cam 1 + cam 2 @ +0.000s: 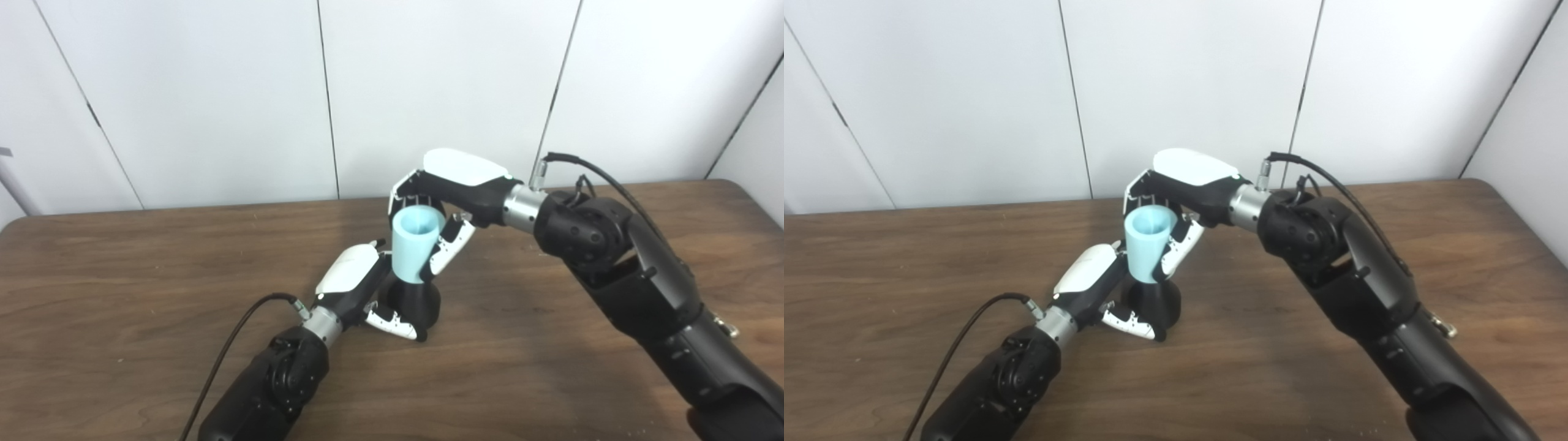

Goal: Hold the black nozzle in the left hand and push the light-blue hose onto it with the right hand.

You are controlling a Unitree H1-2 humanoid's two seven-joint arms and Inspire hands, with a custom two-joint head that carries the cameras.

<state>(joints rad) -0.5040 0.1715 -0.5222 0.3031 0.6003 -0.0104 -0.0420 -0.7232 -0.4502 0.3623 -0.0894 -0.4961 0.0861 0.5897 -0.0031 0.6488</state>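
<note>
Left eye: left hand (361, 288) is wrapped around the black nozzle (416, 303), which stands on the table (153, 294) near centre, wide base down. White thumb curls across the nozzle's front low down; fingers are behind it. Right hand (447, 202) comes in from above and right, closed around the upper part of the hose (415, 248), thumb on the near right side, fingers behind the rim. Hose is upright with a slight tilt, open end up, narrow end down and meeting the nozzle top. Judgement: both grasps done, hose mated to the nozzle, at least started on. How deep it's seated I can't tell; the joint sits right at the dark neck. Probably left: final push down, then release.

Right eye: same layout, shifted left in the frame. Nozzle (1154, 306) base shows a bit more cleanly here, flared and flat on the table. Hose (1148, 245) interior is visible through the open top, looks hollow and empty. Left hand (1099, 275) thumb again clamps the base front. Right hand (1182, 187) fingers show more clearly hooking over the far rim. Neither view shows the overlap depth at the joint.
</note>
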